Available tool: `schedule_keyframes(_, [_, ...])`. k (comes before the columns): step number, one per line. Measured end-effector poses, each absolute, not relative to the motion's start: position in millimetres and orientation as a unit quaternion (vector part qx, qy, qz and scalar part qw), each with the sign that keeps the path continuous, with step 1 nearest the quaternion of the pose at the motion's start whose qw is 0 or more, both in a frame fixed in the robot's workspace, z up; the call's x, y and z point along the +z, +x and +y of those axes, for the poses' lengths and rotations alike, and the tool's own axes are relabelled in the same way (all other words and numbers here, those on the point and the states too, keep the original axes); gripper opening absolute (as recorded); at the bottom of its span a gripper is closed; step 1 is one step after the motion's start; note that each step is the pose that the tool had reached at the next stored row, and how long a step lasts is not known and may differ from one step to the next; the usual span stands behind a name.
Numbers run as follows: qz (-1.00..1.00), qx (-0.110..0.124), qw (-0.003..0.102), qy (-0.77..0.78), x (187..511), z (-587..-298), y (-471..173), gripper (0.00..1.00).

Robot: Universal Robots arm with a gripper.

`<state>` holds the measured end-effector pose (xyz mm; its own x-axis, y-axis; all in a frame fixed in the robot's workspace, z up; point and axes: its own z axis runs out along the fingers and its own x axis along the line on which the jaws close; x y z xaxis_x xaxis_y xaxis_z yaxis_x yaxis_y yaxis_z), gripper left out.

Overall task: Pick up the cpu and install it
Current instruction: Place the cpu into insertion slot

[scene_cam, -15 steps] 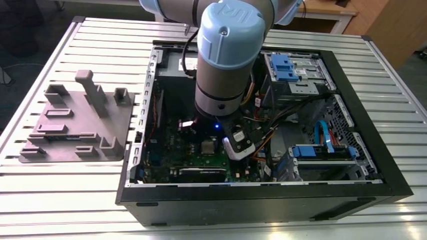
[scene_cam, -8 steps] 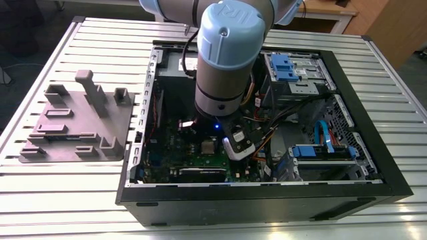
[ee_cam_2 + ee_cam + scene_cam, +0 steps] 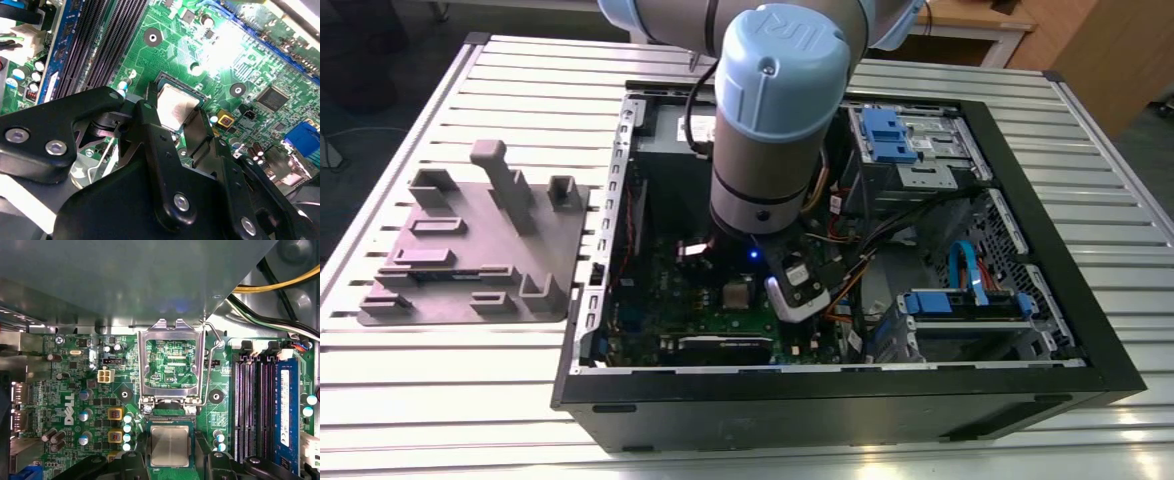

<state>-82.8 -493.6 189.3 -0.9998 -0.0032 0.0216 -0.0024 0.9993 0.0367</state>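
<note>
The cpu, a small square chip with a silver-grey top, lies level at the motherboard's socket, just below the open metal socket frame with its lever raised. My gripper straddles it, one black finger on each side, close against its edges. In the second wrist view the cpu shows between the same fingers of the gripper. In the exterior view the arm reaches straight down into the open computer case, with the gripper low over the green motherboard.
The black computer case lies open on a slatted metal table. A grey plastic holder tray with upright posts stands at the exterior view's left. Memory slots, cables and blue drive brackets crowd the space around the socket.
</note>
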Motion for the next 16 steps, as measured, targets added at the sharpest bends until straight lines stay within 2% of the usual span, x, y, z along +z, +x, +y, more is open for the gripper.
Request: schedule_keyframes(16, [-1.0, -0.019, 0.01, 0.001, 185.9, -493.4, -82.6, 0.47])
